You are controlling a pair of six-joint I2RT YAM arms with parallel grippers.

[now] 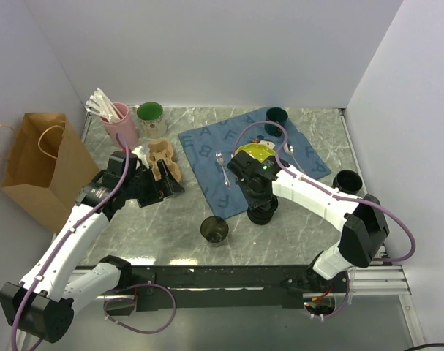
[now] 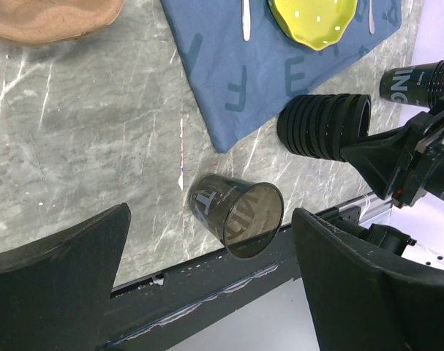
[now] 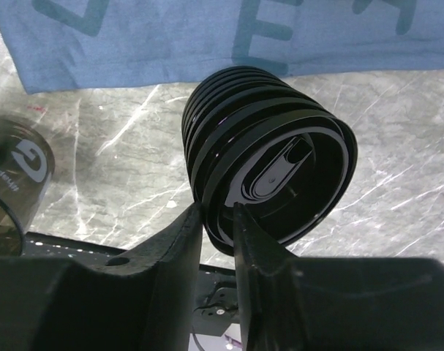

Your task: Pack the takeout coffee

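A squat black ribbed stack of takeout coffee cup lids stands on the marble just off the near edge of the blue cloth. My right gripper comes down on it from above. One finger is outside the lid rim and the other on the lid top, pinching the rim. A black cup stands near the table's right edge. My left gripper hangs wide open with nothing between its fingers, close beside the tan cup carrier.
A smoky glass tumbler stands near the front edge. A yellow bowl, a fork and a dark green mug are on the cloth. At the back left are a pink cup of utensils and a green cup. A paper bag is at the left.
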